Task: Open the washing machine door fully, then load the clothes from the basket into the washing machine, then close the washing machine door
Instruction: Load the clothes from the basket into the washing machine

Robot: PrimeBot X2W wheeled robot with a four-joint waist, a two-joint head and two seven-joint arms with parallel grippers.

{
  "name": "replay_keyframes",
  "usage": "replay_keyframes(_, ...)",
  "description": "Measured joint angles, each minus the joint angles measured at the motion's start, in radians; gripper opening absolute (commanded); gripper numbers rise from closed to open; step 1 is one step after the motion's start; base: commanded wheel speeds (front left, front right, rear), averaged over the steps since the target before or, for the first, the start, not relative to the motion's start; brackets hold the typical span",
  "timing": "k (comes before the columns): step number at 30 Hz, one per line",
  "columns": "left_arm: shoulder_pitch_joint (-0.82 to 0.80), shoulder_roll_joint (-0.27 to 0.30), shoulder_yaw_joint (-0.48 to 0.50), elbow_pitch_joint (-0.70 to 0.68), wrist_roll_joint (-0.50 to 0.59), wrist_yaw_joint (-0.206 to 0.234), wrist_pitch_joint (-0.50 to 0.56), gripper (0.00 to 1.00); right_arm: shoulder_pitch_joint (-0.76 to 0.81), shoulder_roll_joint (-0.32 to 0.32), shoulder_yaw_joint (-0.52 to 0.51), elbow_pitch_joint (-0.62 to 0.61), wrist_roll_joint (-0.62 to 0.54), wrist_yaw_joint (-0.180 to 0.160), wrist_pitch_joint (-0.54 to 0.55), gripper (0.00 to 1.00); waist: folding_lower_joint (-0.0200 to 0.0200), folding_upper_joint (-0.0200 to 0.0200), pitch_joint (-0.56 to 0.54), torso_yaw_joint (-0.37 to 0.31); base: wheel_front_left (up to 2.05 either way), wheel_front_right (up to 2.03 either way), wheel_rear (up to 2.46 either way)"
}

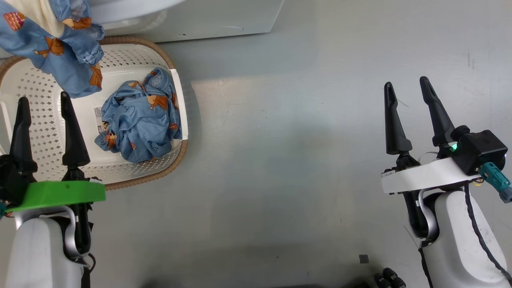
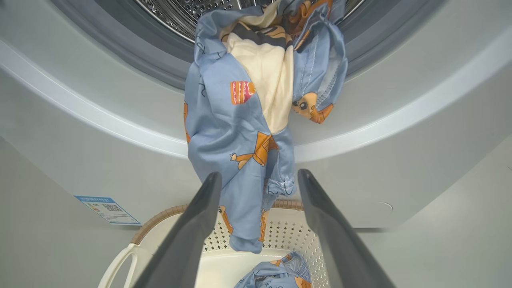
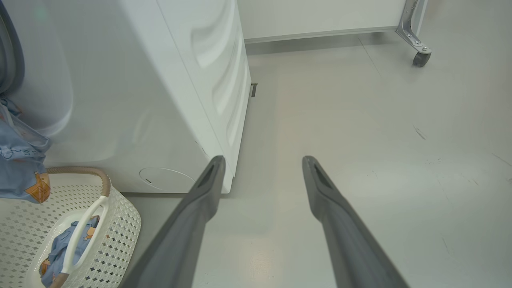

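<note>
- Fingers of the left gripper (image 1: 43,99) stand wide apart and empty over the near side of the basket (image 1: 132,64). The right gripper (image 1: 407,82) is equally spread and holds nothing, well off to the side over the bare floor (image 1: 300,160).
- In the basket, against its right end in the head view, lies a crumpled bundle (image 1: 140,124) of the clothes. It has no clear long axis. The basket's own length runs along the front of the washing machine (image 2: 80,152).
- Beyond it, a second garment (image 2: 236,132) is draped over the lip of the opening. Its top is inside the steel drum (image 2: 180,12), and its length hangs straight down the white front, the lower end dangling just over the basket's far rim.
- We judge that loading is the step in hand. The drum mouth is exposed, though we cannot make out the door itself.
- Next, we think, the left gripper must either push the hanging garment fully inside or drop onto the bundle. Closing the door with the tail hanging out would trap fabric.
</note>
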Motion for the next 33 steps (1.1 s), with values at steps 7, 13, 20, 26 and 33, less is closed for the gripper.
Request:
replay_keyframes(7,-0.007,-0.003,0.001,0.032,-0.005,0.004,0.000,1.00,-0.002,0.000,0.003,0.002,0.000,0.000,0.000,1.00,0.0000,0.0000,0.001,-0.003,0.00,0.00,0.00)
replay_keyframes(13,-0.056,-0.003,0.000,0.066,-0.005,0.005,0.000,1.00,-0.002,0.000,0.005,0.002,0.000,0.000,0.000,1.00,0.0000,0.0000,0.003,-0.010,0.00,0.00,0.00)
replay_keyframes(20,-0.114,-0.007,-0.010,0.152,-0.005,0.005,0.000,1.00,-0.003,0.000,0.010,0.004,0.002,0.000,0.000,1.00,0.0000,0.0000,0.008,-0.020,0.00,0.00,0.00)
replay_keyframes(26,-0.189,0.016,-0.004,0.222,0.007,0.014,0.002,1.00,-0.014,0.000,0.027,0.004,0.003,0.000,0.000,1.00,0.0000,0.0000,0.022,-0.033,0.00,0.00,0.00)
replay_keyframes(33,-0.272,0.033,0.021,0.325,-0.006,0.014,0.007,1.00,-0.019,0.000,0.025,0.003,0.003,0.000,0.000,1.00,0.0000,0.0000,0.041,-0.049,0.00,0.00,0.00)
